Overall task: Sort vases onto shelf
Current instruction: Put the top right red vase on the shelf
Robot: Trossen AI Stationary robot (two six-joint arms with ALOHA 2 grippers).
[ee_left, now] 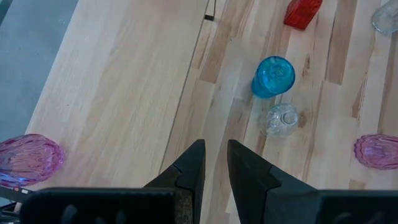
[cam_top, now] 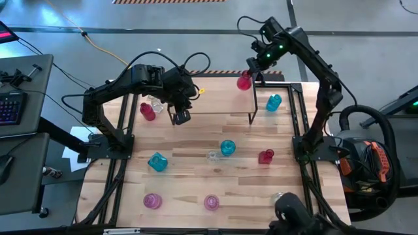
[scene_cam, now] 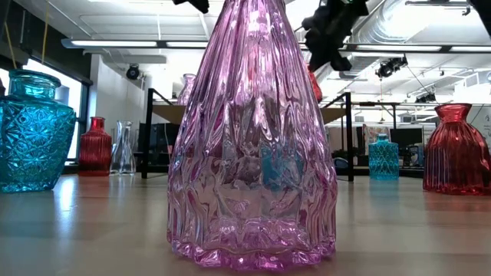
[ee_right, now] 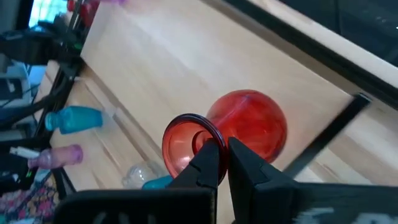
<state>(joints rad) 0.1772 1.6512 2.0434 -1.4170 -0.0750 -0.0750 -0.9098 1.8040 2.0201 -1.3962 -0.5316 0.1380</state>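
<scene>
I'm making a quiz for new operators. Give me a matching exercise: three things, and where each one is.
1. right gripper
2. left gripper
3. teal vase farthest right

A. on the table, right of the shelf
B. fingers shut on the red vase at its rim
C. by the shelf's left front corner

Pairs: 1-B, 2-C, 3-A
</scene>
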